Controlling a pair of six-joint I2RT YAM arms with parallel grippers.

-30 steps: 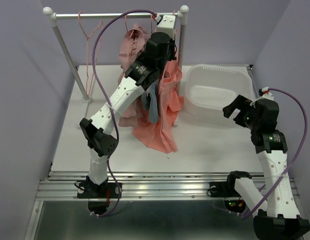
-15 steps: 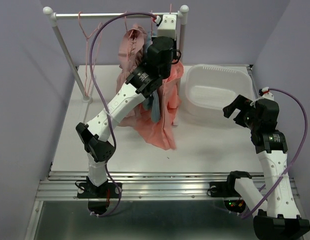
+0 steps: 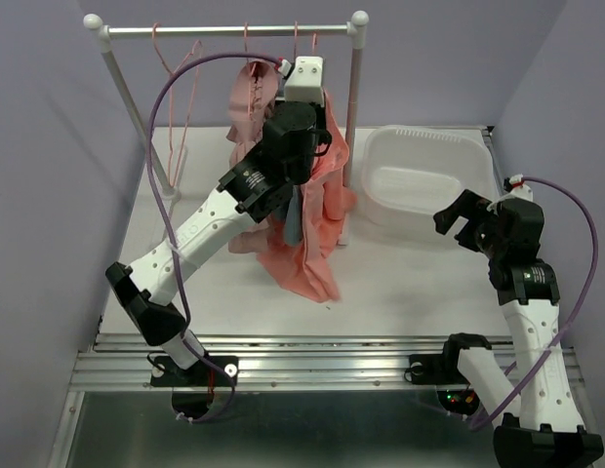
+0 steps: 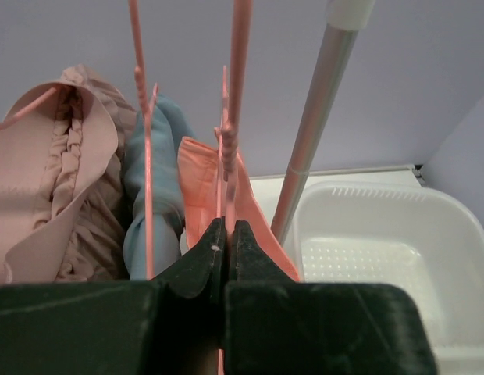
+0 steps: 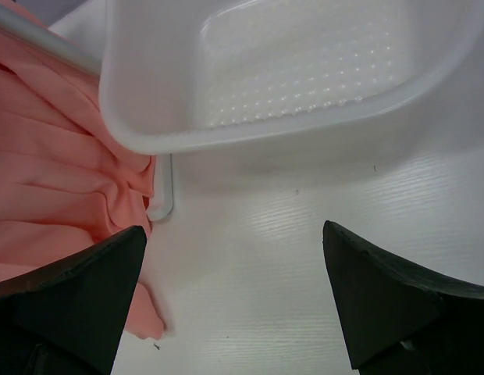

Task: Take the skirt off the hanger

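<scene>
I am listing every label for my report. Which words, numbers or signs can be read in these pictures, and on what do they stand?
No text can be read in any view.
Small white print on the left arm's black joint: too small to read.
White tub, clothes and hangers: no marking shows.

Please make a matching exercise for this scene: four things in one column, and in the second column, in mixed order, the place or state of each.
1. left gripper
2. right gripper
3. basin
4. skirt

A. jaws open, over the table
B. coral, hangs at the rack
C. jaws shut on the hanger
D. white, right of the rack

Pairs: 1-C, 2-A, 3-D, 4-B
</scene>
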